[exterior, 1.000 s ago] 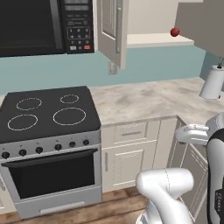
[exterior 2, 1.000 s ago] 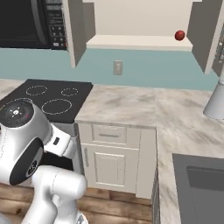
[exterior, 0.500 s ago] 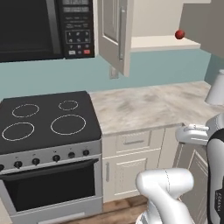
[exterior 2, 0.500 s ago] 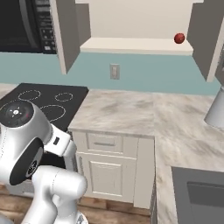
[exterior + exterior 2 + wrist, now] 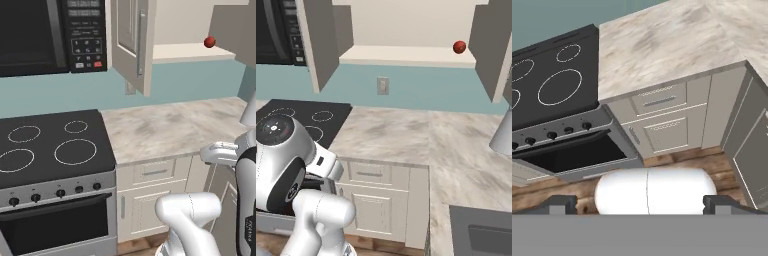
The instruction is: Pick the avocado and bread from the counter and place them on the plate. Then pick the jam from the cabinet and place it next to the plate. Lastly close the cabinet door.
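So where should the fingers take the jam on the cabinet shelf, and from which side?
Probably across the round middle of the jam, coming in level from the open front of the cabinet. The jar is small and rounded, stands alone near the shelf's right end, and the cabinet door is swung clear.

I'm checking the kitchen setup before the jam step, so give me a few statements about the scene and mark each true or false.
1. The jam sits on the cabinet shelf. True.
2. The cabinet door is shut. False: it stands open.
3. The jaws are closed on the jam. False: the gripper has its jaws wide apart and holds nothing.
4. The stove stands beside the counter, under the microwave. True.
5. The jam stands on the counter. False: it is up in the cabinet.
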Controlling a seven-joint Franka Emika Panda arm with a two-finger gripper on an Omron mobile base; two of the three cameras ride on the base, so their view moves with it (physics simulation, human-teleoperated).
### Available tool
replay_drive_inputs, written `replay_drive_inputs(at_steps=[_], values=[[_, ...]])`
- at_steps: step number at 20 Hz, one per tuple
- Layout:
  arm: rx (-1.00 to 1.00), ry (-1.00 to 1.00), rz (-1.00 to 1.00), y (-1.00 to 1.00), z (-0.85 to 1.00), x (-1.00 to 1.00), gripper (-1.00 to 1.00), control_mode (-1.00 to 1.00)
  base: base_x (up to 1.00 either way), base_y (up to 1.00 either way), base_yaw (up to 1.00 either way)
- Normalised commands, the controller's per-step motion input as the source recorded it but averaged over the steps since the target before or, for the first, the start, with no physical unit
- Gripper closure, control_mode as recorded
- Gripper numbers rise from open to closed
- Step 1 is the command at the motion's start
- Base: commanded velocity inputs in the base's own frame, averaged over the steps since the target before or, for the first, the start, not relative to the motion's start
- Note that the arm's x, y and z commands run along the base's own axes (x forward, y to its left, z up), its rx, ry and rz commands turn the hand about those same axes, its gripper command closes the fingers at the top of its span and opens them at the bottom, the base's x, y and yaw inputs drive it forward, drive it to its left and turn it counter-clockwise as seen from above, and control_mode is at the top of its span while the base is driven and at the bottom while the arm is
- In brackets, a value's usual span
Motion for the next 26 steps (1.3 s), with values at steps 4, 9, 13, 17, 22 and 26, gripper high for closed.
replay_drive_inputs(at_steps=[4, 9, 13, 17, 22, 26], values=[[0.00, 0.00, 0.00, 0.00, 0.00, 0.00, -1.00, 1.00, 0.36, -0.30, 0.00], [0.00, 0.00, 0.00, 0.00, 0.00, 0.00, -1.00, 1.00, 0.39, -0.28, -0.01], [0.00, 0.00, 0.00, 0.00, 0.00, 0.00, -1.00, 1.00, 0.39, -0.26, -0.01], [0.00, 0.00, 0.00, 0.00, 0.00, 0.00, -1.00, 1.00, 0.38, -0.28, -0.01], [0.00, 0.00, 0.00, 0.00, 0.00, 0.00, -1.00, 1.00, 0.37, -0.28, -0.01], [0.00, 0.00, 0.00, 0.00, 0.00, 0.00, -1.00, 1.00, 0.36, -0.28, 0.00]])
